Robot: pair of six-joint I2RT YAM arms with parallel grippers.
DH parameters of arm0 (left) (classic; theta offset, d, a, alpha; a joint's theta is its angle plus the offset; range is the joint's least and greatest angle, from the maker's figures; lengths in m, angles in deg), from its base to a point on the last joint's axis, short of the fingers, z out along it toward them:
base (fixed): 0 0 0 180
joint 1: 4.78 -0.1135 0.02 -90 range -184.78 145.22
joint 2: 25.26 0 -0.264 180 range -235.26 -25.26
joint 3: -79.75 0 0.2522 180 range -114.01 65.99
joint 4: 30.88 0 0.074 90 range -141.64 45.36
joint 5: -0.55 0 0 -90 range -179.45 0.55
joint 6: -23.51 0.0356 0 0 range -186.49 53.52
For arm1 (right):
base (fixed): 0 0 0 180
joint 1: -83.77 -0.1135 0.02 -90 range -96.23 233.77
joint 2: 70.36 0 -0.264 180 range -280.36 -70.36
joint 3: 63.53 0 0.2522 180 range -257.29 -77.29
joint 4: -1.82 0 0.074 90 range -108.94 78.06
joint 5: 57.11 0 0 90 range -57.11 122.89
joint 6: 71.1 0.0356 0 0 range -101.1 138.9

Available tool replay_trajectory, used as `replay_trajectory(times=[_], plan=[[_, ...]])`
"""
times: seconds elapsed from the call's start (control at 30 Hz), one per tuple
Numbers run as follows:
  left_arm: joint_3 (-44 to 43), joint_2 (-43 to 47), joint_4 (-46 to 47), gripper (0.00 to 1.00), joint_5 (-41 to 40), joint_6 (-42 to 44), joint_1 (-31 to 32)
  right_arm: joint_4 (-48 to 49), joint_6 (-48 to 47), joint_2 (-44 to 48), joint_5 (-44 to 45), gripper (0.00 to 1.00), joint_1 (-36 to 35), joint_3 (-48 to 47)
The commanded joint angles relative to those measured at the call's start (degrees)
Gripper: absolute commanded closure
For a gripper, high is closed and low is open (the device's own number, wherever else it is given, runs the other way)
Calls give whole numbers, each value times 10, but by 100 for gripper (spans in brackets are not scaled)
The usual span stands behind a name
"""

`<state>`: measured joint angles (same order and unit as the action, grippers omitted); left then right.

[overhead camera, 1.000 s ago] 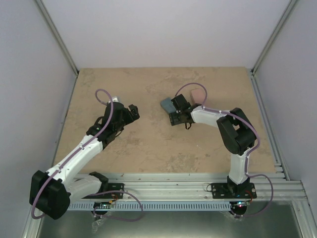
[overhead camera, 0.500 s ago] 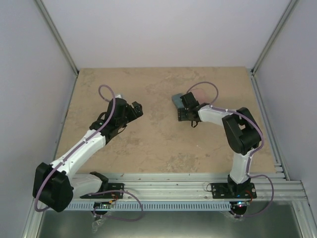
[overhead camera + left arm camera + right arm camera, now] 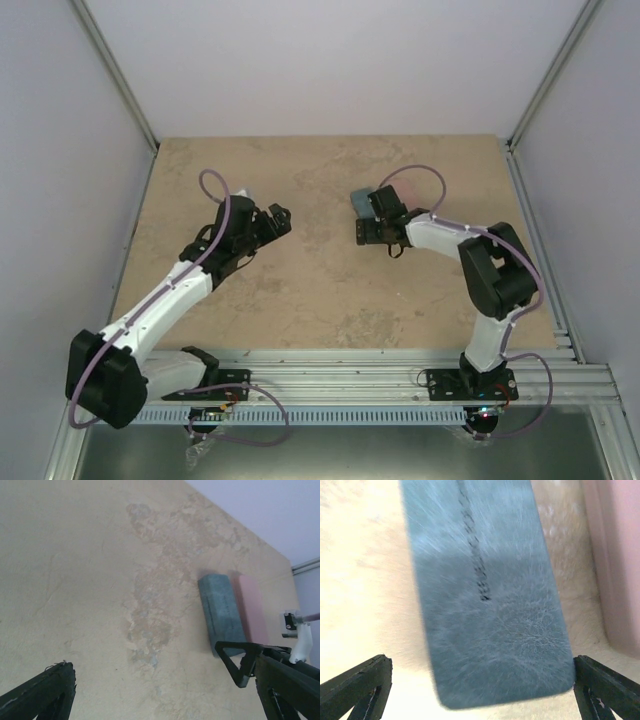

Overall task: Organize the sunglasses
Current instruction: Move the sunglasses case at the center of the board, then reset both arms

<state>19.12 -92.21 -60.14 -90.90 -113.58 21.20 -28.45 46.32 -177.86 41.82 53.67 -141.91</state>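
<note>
No sunglasses in sight in any view, neither the wire pair nor the amber pair. Possibly shut inside the cases, but cannot tell.

Toward the far middle of the marbled tabletop (image 3: 300,290), side by side: a blue oblong case (image 3: 358,199) and a pink oblong case (image 3: 402,187), with a sliver of tabletop showing between them at the near end. Blue one closed, by the look of it.

Right gripper (image 3: 370,229) low over the near end of the blue case, jaws spread wider than the case and holding nothing. Lined up along the case's length, the stitched seam running straight ahead in the wrist view, presumably to straddle it for a grasp or to get at the opening.

Left gripper (image 3: 277,221) well apart to the left, above bare tabletop, jaws likewise wide open and empty, facing the two cases. Reads as a waiting pose, ready to brace or take over.

Probably an early step: getting a case in hand before any glasses go in.
</note>
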Motion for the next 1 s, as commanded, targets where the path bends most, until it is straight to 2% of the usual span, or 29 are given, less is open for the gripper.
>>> replay_trajectory(times=[0.0,0.23,0.47,0.63,0.77,0.97], plan=[[-21,56,-10,1,-11,45,0,-1,-20,93,-34,2,-1,-3],[-59,157,-86,1,-68,90,-1,-34,2,280,60,2,0,77],[-75,286,-126,1,-128,130,0,-90,7,561,156,2,1,162],[-65,372,-118,1,-160,186,0,-128,-2,726,217,2,1,182],[-60,408,-118,1,-178,209,0,-131,-7,815,253,2,1,187],[-55,430,-116,1,-219,238,0,-118,-16,879,286,2,0,201]])
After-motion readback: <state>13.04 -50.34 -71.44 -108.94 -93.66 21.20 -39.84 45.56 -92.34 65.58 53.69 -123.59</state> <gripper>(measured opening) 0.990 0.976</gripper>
